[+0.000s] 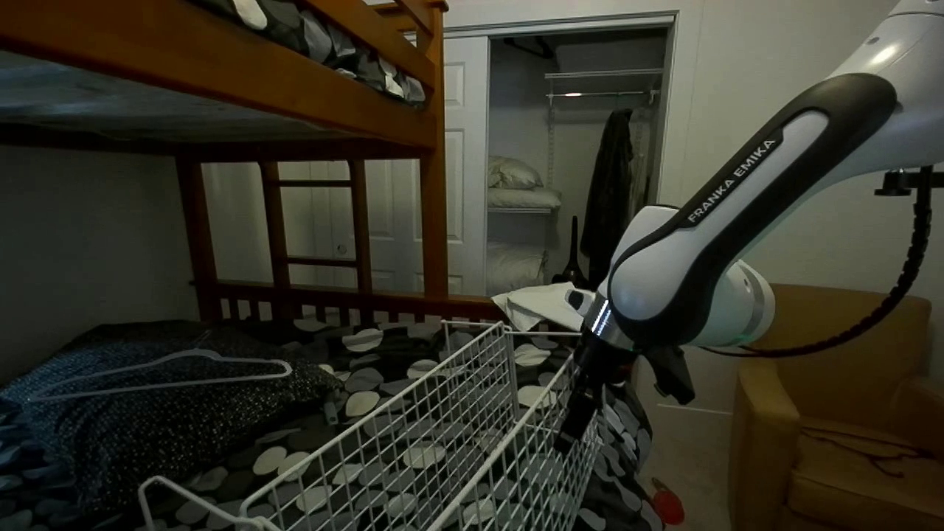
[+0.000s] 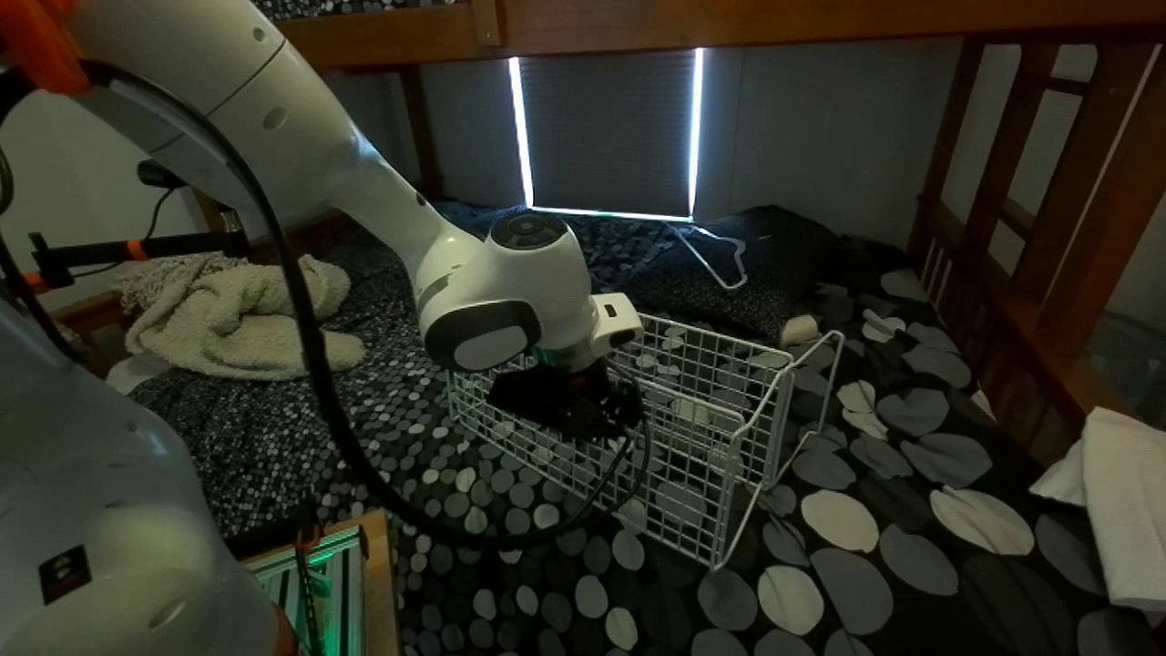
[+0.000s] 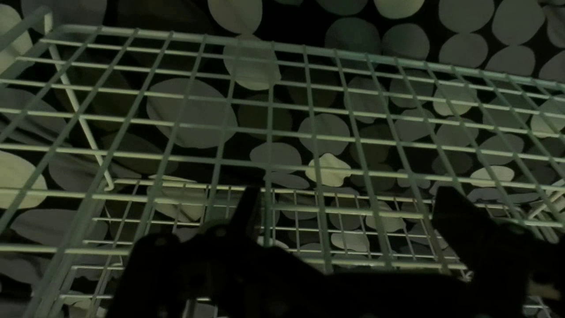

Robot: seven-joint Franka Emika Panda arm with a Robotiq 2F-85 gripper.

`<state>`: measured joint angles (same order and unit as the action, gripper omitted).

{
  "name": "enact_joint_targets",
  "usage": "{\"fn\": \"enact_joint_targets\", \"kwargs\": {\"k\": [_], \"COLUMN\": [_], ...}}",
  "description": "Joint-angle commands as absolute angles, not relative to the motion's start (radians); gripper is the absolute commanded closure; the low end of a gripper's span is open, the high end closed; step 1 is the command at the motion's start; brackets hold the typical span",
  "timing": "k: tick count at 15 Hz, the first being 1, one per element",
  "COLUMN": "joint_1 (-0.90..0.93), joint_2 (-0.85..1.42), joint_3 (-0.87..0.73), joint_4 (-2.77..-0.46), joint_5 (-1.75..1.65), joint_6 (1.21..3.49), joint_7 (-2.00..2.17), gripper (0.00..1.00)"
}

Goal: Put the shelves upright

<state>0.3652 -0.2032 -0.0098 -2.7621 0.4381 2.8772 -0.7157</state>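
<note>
The shelves, a white wire-grid rack (image 1: 472, 398), lie on their side on the patterned bed, with the two mesh tiers standing on edge. The rack also shows in an exterior view (image 2: 692, 446), with thin wire legs at its right end, and its mesh fills much of the wrist view (image 3: 269, 128). My gripper (image 1: 566, 441) points down at the mesh tier nearest the robot. In an exterior view, the dark gripper (image 2: 606, 419) covers part of that tier. In the wrist view, the gripper (image 3: 346, 194) has its fingers wide apart over the mesh; whether they touch it is unclear.
A brown bunk bed frame (image 1: 434, 221) surrounds the bed, with the upper bunk overhead. A white hanger (image 1: 199, 358) lies on a dark pillow (image 1: 169, 435). A white cloth (image 2: 1125, 510) and a cream blanket (image 2: 237, 319) lie on the bed. A tan armchair (image 1: 767, 420) stands beside it.
</note>
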Motion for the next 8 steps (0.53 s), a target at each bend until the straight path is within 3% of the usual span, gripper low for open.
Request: {"fn": "enact_joint_targets", "kwargs": {"k": [1,6,7,8], "joint_1": [0.403,0.393,0.353,0.181], "joint_2": [-0.211,-0.186,-0.169,-0.116], "joint_3": [0.000,0.048,0.076,0.189], "joint_4": [-2.762,-2.732,-2.717,-2.711], "joint_5": [0.475,0.416,0.363,0.220], "joint_6": [2.976,3.073,3.053,3.003], "joint_7": [-0.751,-0.696,-0.666,-0.564], "gripper": [0.00,0.00,0.00,0.00]}}
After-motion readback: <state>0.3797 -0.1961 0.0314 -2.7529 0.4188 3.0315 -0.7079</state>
